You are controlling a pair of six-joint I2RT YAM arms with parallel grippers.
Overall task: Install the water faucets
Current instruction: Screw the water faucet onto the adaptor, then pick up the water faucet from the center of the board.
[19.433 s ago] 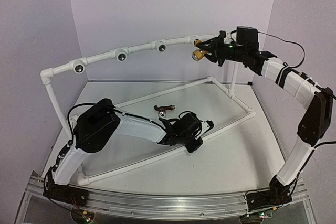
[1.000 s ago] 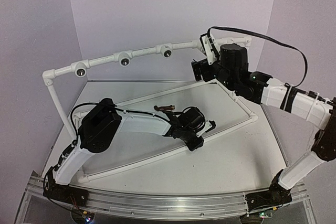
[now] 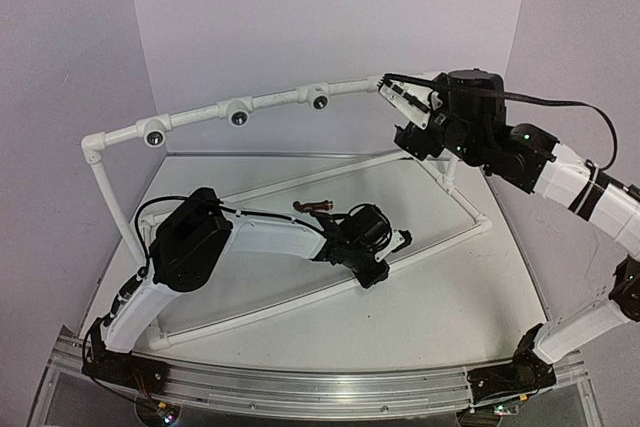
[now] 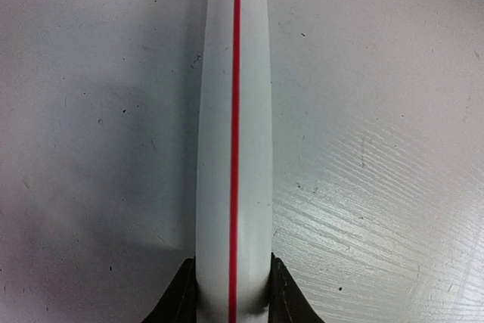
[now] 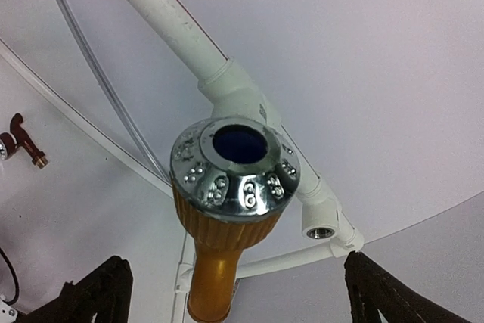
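The yellow-orange water faucet (image 5: 227,209) with its silvery end stands in front of a white pipe fitting (image 5: 231,85); how it joins the pipe is hidden. My right gripper (image 5: 234,261) (image 3: 400,97) is open, its fingers far apart on either side of that faucet and not touching it. The dark reddish-brown faucet (image 3: 315,207) (image 5: 23,138) lies loose on the table inside the pipe frame. My left gripper (image 4: 233,281) (image 3: 372,269) is shut on the frame's low white pipe (image 4: 233,126), which has a red line along it.
The raised curved pipe carries round sockets (image 3: 153,131) (image 3: 238,117) (image 3: 320,101), and another socket (image 5: 318,231) shows near the right end. White uprights (image 3: 105,197) hold it up. Purple walls close in the back and sides; an aluminium rail (image 3: 320,387) runs along the front.
My right arm has turned the gripper at the pipe's right end. The left arm has not moved. Long before, the right gripper held the yellow-orange faucet.
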